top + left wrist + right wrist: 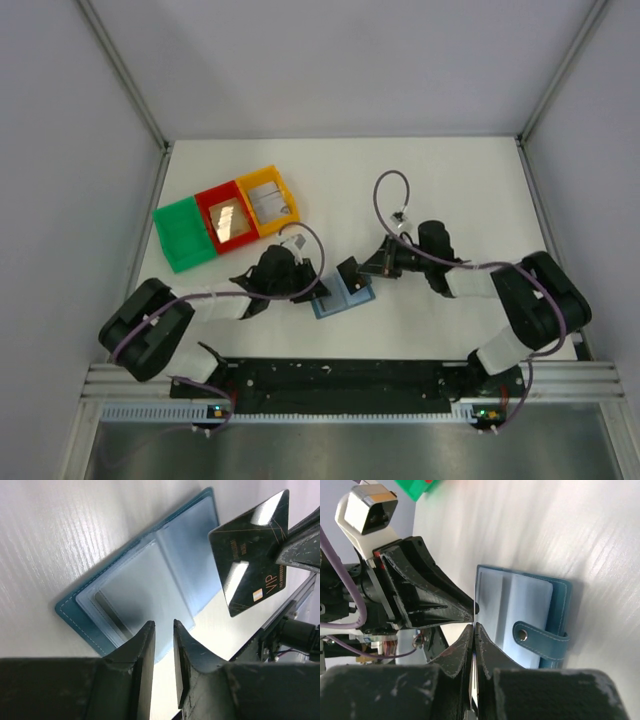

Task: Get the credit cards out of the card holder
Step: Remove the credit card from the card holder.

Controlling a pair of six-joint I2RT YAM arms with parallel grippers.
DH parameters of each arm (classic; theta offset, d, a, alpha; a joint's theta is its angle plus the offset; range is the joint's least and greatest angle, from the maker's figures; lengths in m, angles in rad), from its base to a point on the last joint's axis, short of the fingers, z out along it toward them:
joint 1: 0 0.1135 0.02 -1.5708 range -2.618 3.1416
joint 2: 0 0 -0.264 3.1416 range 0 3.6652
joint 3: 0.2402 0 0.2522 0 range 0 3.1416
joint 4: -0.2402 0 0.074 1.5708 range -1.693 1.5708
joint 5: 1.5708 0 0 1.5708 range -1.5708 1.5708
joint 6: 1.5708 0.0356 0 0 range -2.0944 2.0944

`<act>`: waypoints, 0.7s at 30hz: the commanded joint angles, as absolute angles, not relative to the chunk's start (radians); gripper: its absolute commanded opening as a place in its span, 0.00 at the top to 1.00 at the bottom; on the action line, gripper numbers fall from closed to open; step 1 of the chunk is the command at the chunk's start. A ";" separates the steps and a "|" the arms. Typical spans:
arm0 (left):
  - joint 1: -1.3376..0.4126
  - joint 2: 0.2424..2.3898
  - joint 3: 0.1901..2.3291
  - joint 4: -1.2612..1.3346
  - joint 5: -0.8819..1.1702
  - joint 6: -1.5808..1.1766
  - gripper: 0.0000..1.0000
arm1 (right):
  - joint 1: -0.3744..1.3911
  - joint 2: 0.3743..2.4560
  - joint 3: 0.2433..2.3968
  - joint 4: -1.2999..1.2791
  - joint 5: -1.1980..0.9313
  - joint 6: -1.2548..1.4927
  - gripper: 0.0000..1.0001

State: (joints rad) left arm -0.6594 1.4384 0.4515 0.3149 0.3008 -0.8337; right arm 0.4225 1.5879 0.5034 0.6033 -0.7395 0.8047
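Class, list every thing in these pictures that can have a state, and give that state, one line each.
card holder: open, lying flat.
black card: out of the holder, held in the air.
right gripper: shut on the black card.
left gripper: slightly open, tips at the card holder's edge.
green tray: empty.
red tray: holds a bronze card.
yellow tray: holds a silver card.

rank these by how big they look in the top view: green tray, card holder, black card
1. green tray
2. card holder, partly covered by the grippers
3. black card, lifted and tilted, so it may look smaller than it is
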 commanded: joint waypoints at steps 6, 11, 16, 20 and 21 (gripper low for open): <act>-0.661 1.198 0.485 0.363 0.245 -0.902 0.50 | 0.413 1.318 0.425 0.673 -0.594 0.954 1.00; -0.667 1.138 0.480 0.489 0.305 -0.974 0.35 | 0.436 1.146 0.396 0.675 -0.439 1.089 1.00; -0.696 1.111 0.502 0.604 0.327 -1.023 0.35 | 0.492 0.997 0.417 0.588 -0.289 1.120 1.00; -0.713 1.115 0.523 0.669 0.339 -1.049 0.38 | 0.512 0.950 0.428 0.598 -0.258 1.172 1.00; -0.715 1.115 0.523 0.692 0.341 -1.057 0.40 | 0.520 0.942 0.433 0.595 -0.252 1.173 1.00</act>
